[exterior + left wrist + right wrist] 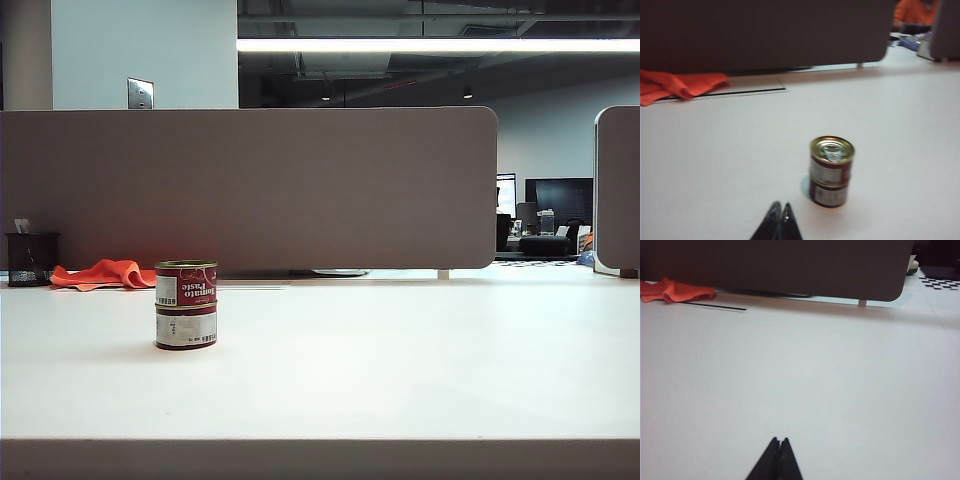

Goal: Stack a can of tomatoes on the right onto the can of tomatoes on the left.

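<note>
Orange cloth (100,274) — behind stacked cans (186,305)

On the upper can (186,284) of the two stacked tomato cans, the red label carries white lettering that reads "Tomato Paste", which appears upside down on the can in the exterior view. Beside that wording on the same can sits a pale panel of small print, too fine to read. The lower can (186,328), directly beneath the upper can, shows a white label band with small print and what looks like a barcode strip, also too small to make out. In the left wrist view both cans are blurred and no lettering can be read. No other text is legible.
</note>
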`<state>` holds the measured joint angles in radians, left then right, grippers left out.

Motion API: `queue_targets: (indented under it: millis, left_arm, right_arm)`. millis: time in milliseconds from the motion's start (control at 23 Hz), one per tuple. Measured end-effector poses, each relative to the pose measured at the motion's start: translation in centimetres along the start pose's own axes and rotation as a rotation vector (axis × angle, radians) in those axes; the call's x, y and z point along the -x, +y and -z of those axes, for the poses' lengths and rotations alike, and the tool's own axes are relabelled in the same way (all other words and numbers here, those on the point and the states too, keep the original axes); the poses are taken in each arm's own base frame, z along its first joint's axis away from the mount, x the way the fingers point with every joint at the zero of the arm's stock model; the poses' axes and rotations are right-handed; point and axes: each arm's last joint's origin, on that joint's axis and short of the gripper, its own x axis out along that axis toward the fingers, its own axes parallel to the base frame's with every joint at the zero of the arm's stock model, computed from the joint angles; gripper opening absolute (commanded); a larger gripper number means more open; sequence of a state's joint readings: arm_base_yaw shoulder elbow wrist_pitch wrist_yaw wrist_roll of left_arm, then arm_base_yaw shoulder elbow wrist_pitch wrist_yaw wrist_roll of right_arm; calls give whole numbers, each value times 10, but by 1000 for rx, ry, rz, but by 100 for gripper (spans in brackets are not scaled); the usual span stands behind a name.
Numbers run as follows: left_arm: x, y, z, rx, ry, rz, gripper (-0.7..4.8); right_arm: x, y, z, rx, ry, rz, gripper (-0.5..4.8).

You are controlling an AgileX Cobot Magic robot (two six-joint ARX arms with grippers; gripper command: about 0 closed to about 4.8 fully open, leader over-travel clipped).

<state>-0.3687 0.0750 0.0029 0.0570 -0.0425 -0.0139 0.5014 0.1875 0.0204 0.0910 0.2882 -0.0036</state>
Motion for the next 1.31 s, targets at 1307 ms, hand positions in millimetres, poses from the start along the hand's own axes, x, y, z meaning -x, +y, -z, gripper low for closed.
queue_targets:
  millis: [1307]
  left_arm:
    - [0, 2, 3, -94, 27, -51, -5]
  right_arm:
    - [10, -39, 4, -32, -27, 370, -5]
